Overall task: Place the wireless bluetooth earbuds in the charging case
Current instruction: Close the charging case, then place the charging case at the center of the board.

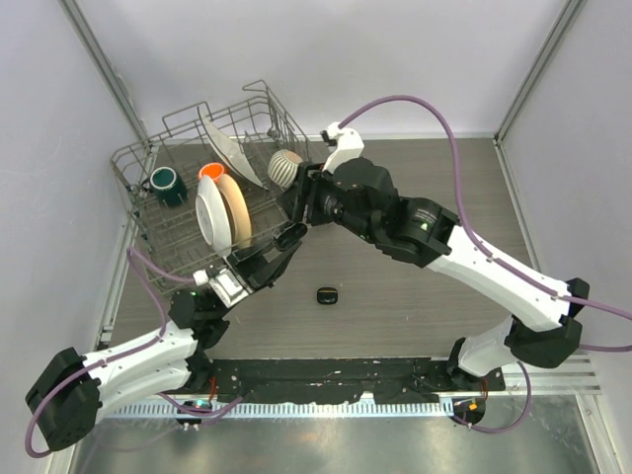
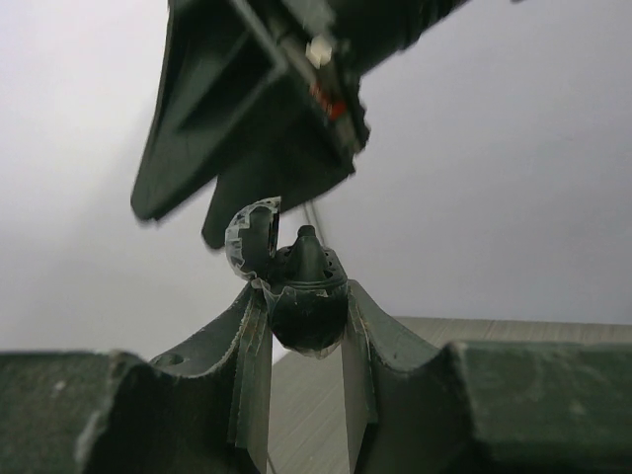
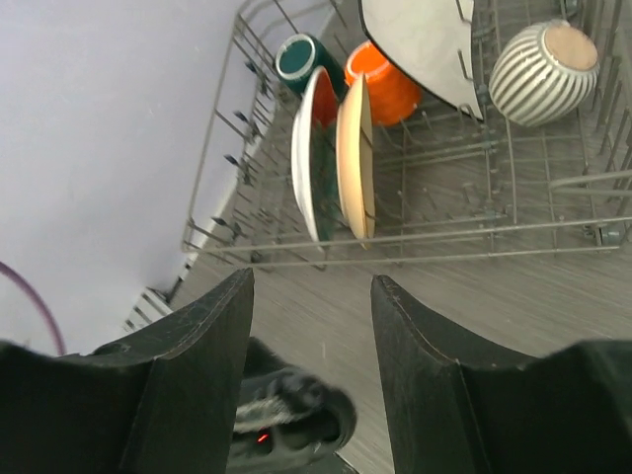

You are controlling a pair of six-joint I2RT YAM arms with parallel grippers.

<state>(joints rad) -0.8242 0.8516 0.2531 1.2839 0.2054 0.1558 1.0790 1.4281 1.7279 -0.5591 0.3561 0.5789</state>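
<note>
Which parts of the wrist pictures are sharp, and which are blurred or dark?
Left wrist view: charging case sharp, the right gripper above it dark against bright background. Right wrist view: dish rack sharp, near fingers soft.

My gripper (image 3: 313, 291) stands with its jaws apart at the bottom of the frame. Above it, the wire rack (image 3: 434, 240) holds two upright plates (image 3: 355, 148) at centre and a striped cup (image 3: 543, 59) at upper right.

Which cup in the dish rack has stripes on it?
The striped cup, beside the big tilted plate. The green mug and the orange cup are plain.
</note>
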